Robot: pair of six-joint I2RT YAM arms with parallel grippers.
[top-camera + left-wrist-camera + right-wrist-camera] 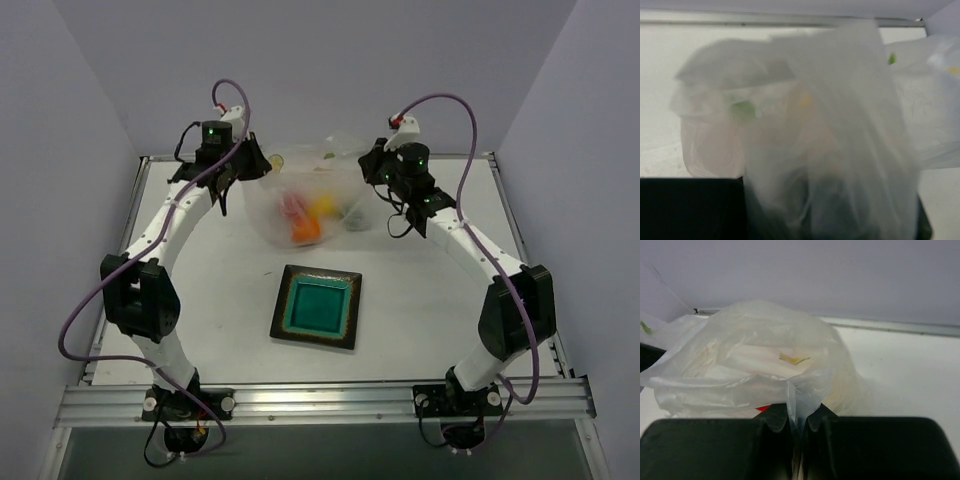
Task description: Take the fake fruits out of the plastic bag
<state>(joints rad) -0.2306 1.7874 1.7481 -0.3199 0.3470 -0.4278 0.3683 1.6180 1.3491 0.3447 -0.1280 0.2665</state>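
The plastic bag (312,190) hangs spread out above the far middle of the table, held up between my two grippers. Through it I see the orange ball (305,230), the red fruit (293,207), the yellow one (322,207) and a dark green one (355,215). My left gripper (255,162) is at the bag's left top edge. In the left wrist view the bag (805,120) drapes over the gripper (810,200) and veils its dark fingers, which look shut on plastic. My right gripper (799,417) is shut on a fold of the bag (750,365); a red sliver (763,408) shows beside it.
A square teal plate (317,306) with a dark rim lies on the table, nearer to me than the bag. The table's back rail (900,326) and the wall run just behind the bag.
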